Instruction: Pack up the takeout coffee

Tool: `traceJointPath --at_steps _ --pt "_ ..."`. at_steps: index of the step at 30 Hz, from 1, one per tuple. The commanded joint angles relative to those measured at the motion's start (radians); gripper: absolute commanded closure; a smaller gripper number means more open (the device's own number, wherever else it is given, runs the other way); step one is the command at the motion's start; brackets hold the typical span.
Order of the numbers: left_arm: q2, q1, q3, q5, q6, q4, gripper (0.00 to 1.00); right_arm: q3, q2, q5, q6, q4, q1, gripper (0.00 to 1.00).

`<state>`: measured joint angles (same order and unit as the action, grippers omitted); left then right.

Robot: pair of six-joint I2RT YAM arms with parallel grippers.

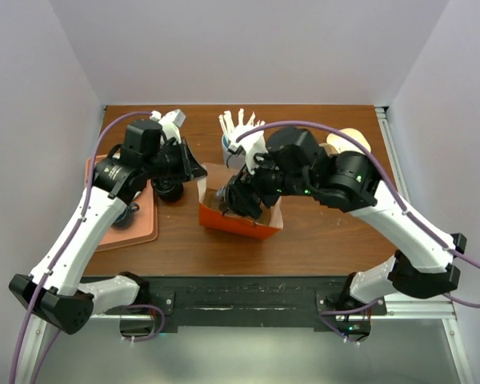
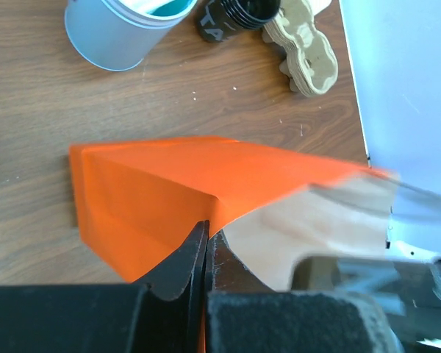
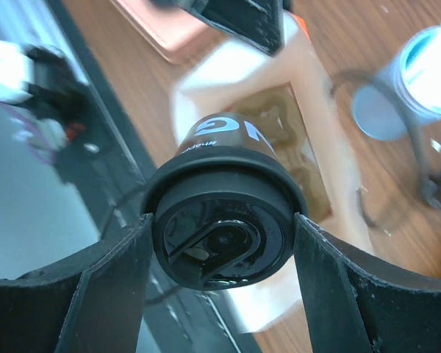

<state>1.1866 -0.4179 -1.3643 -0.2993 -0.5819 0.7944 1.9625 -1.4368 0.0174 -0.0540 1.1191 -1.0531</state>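
Takeout coffee (image 3: 224,239) clasped by right gripper (image 3: 222,224) over orange bag (image 2: 154,191); left gripper (image 2: 206,243) pinches rim. Rim slip risks snagging it.

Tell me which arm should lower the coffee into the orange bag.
Right. The right gripper grips the takeout coffee by its lid over the open orange bag; the left gripper is shut on that bag's edge, holding it open.

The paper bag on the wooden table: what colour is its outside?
The paper bag is bright orange, clearest in the left wrist view.
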Motion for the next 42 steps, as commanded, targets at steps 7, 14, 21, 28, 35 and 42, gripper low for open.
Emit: traceJointPath --at_steps 7,14,21,28,35,42 --pt "-0.091 -0.084 0.105 -0.026 0.070 -0.168 1.00 -0.056 -0.027 0.266 0.135 0.008 -0.058 0.54" --pt "-0.146 -0.098 0.171 -0.050 0.100 -0.305 1.00 -0.244 0.033 0.285 0.215 -0.110 -0.084 0.54" --pt "-0.159 -0.096 0.175 -0.018 0.131 -0.345 1.00 -0.347 0.047 0.300 0.247 -0.163 -0.097 0.54" --pt "-0.317 -0.105 0.412 0.072 0.185 -0.509 1.00 -0.485 0.055 0.358 0.328 -0.347 -0.099 0.56" --pt "-0.343 -0.110 0.456 0.005 0.191 -0.532 1.00 -0.519 0.021 0.346 0.402 -0.366 -0.096 0.55" --pt "-0.349 -0.110 0.444 -0.008 0.206 -0.552 1.00 -0.678 0.102 0.312 0.398 -0.399 -0.096 0.54"
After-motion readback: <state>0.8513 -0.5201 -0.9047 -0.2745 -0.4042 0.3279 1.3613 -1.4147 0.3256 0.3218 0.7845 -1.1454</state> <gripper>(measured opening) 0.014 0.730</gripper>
